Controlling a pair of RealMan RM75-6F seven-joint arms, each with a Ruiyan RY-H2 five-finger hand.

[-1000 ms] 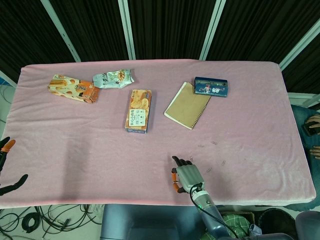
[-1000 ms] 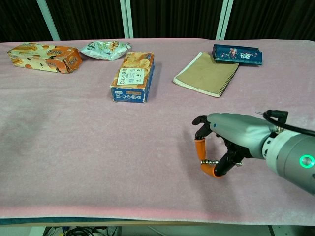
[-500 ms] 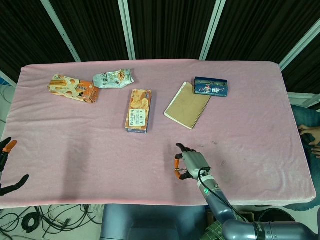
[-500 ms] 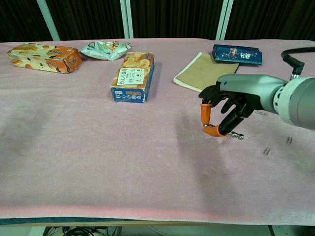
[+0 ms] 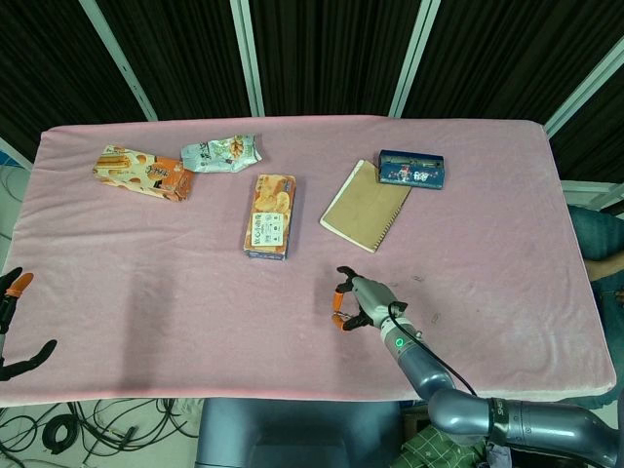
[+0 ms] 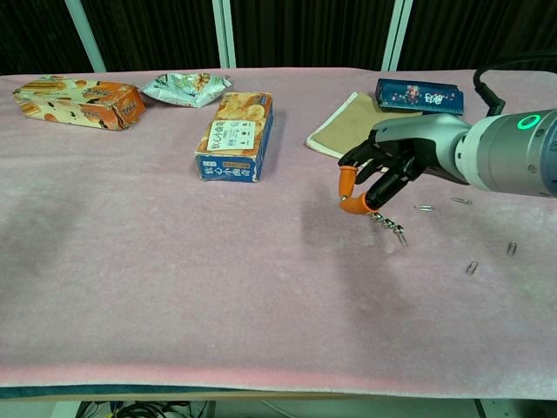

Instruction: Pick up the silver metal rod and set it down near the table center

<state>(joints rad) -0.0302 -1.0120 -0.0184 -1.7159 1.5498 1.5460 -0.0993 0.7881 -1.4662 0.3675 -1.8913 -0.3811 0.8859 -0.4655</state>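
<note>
The silver metal rod [image 6: 389,225] is short and thin; it dangles at a slant below my right hand [image 6: 384,171], pinched between its orange-tipped fingertips [image 6: 352,205] just above the pink cloth. From the head view the right hand [image 5: 356,307] hovers a little right of the table's middle, and the rod is too small to make out there. My left hand [image 5: 14,324] hangs off the table's near left corner, fingers spread, holding nothing.
A biscuit box [image 6: 236,136], brown notebook [image 6: 365,131] and blue pencil case [image 6: 419,96] lie beyond the hand. An orange snack pack [image 6: 78,101] and a silvery bag [image 6: 185,87] sit far left. Small paper clips [image 6: 471,267] lie scattered to the right.
My right hand has lifted off the near edge and carried the rod forward and slightly left, toward the middle of the table. The left hand has stayed put.
</note>
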